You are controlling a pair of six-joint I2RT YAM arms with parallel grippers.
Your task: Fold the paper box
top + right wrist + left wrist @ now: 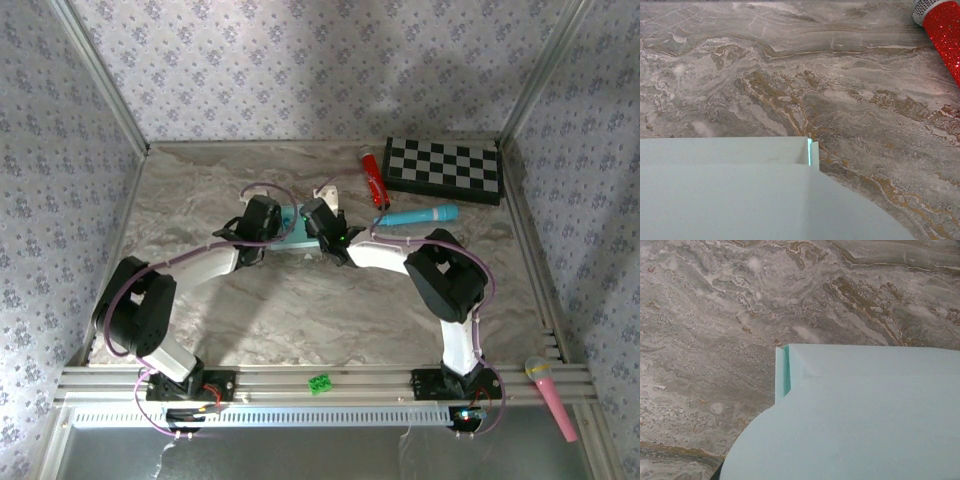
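The paper box is pale mint-green card lying mid-table between my two wrists. My left gripper meets it from the left and my right gripper from the right. In the left wrist view the paper box covers the lower right, with a rounded flap near the lens and a folded side wall behind. In the right wrist view the paper box covers the lower left the same way. The card hides both pairs of fingers. Both grippers are shut, each at an end flap of the card.
A red glitter microphone and a teal-blue microphone lie just right of the box. A checkerboard sits at the back right. A pink microphone and a small green piece rest on the front rail.
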